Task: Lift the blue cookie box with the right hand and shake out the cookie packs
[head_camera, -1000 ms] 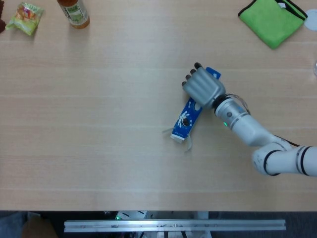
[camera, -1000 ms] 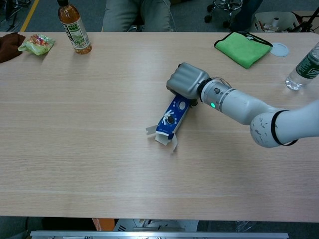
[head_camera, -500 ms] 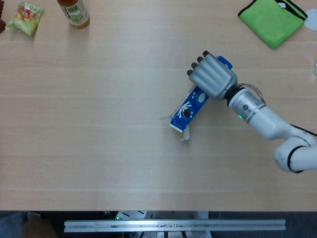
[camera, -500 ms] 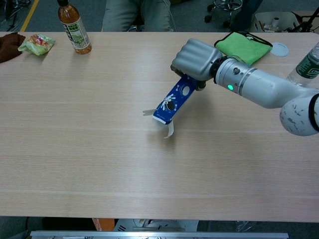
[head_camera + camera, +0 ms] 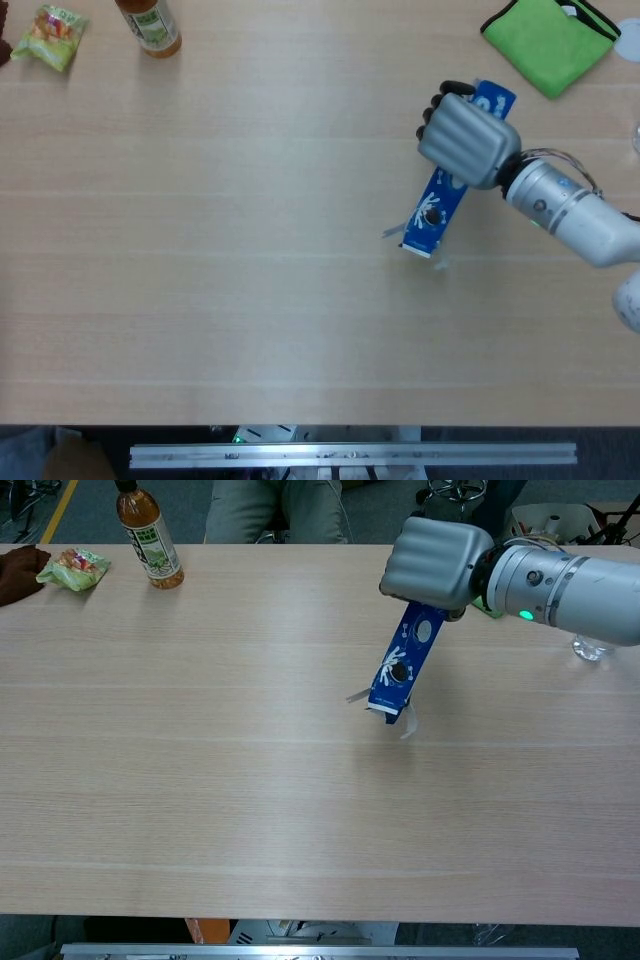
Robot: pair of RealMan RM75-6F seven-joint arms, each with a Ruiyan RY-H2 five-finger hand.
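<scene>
My right hand (image 5: 465, 140) (image 5: 435, 562) grips the upper end of the blue cookie box (image 5: 437, 208) (image 5: 402, 666). The box hangs off the table, tilted, with its open flapped end pointing down and to the left. A blue cookie pack just shows below the opening. My left hand is in neither view.
A green cloth (image 5: 548, 40) (image 5: 480, 585) lies at the far right. A tea bottle (image 5: 148, 24) (image 5: 146, 537) and a green snack bag (image 5: 52, 34) (image 5: 72, 567) stand at the far left. A clear water bottle (image 5: 592, 640) is at the right edge, partly behind my forearm.
My right hand has raised the box off the table and carried it to the right. The box has swung from lying nearly flat to a slight tilt, open end down.
</scene>
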